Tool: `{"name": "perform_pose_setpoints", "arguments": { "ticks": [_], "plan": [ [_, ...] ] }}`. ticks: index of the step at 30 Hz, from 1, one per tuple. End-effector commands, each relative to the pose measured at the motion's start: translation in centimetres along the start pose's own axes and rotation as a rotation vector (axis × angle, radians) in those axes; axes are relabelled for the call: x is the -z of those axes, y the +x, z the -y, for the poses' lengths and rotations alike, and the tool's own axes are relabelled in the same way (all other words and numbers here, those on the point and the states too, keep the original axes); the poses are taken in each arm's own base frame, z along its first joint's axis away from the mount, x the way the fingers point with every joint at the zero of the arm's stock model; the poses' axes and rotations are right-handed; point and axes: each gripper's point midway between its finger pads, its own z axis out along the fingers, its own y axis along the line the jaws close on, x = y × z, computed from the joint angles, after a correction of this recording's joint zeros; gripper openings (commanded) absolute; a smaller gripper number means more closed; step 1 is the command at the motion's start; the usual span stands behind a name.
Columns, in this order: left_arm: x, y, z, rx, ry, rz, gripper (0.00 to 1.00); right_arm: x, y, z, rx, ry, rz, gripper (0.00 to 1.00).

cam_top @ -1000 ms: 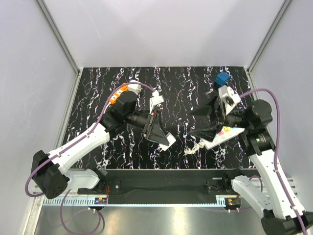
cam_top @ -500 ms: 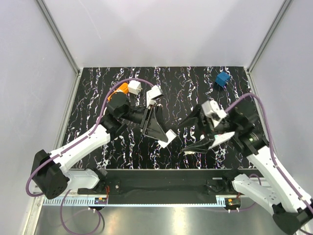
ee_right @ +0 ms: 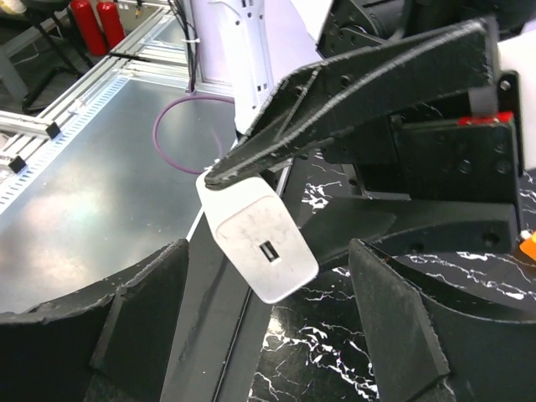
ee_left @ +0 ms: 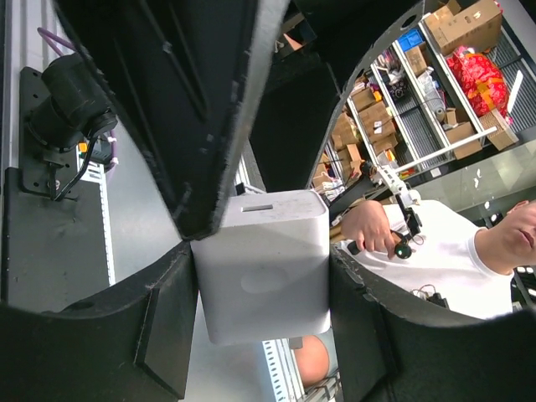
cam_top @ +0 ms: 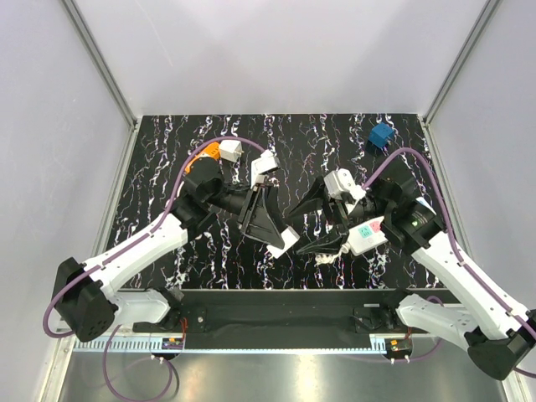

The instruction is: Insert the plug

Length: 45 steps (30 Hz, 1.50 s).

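The blue plug (cam_top: 382, 135) sits on the black marbled table at the far right, away from both grippers. My left gripper (cam_top: 283, 240) is shut on a small white cube adapter (ee_left: 264, 268) and holds it above the table's middle. My right gripper (cam_top: 314, 224) is open, with its jaws spread on either side of that same adapter (ee_right: 260, 239) and not touching it. The white power strip (cam_top: 369, 237) lies under my right arm.
An orange power strip with a white cube adapter beside it lies at the back left, by my left arm. Grey walls and metal posts close in the table on three sides. The purple cables arc over both arms.
My right gripper has swung left, away from the power strip and the blue plug, to the adapter held by my left gripper. The left gripper has shifted only slightly.
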Motion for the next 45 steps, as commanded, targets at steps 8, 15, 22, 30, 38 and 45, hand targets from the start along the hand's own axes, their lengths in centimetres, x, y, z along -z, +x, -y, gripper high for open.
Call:
{"name": "perform_pose_setpoints", "arguments": {
  "ticks": [8,15,22,30,38,45],
  "plan": [
    [-0.4,-0.1,2.4,-0.111,0.060,-0.048,0.00,-2.0,-0.4,-2.0,0.062,-0.109,0.010,0.80],
    [-0.8,0.6,1.9,-0.077,0.096,-0.061,0.00,-2.9,-0.1,-2.6,0.056,-0.158,0.009,0.64],
    [-0.5,1.8,4.9,-0.216,0.210,-0.088,0.00,-2.8,0.8,-3.3,0.058,-0.155,0.005,0.34],
    [-0.4,0.6,3.9,-0.135,0.257,-0.060,0.99,-2.2,-0.2,-2.9,0.081,-0.051,0.017,0.00],
    [0.8,-1.4,2.8,-0.136,0.213,-0.008,0.99,-1.4,-0.4,-1.0,0.050,0.116,0.019,0.00],
    [4.6,-5.9,0.0,-0.146,0.075,0.139,0.99,-0.6,1.7,1.4,-0.047,0.299,-0.011,0.00]
  ]
}}
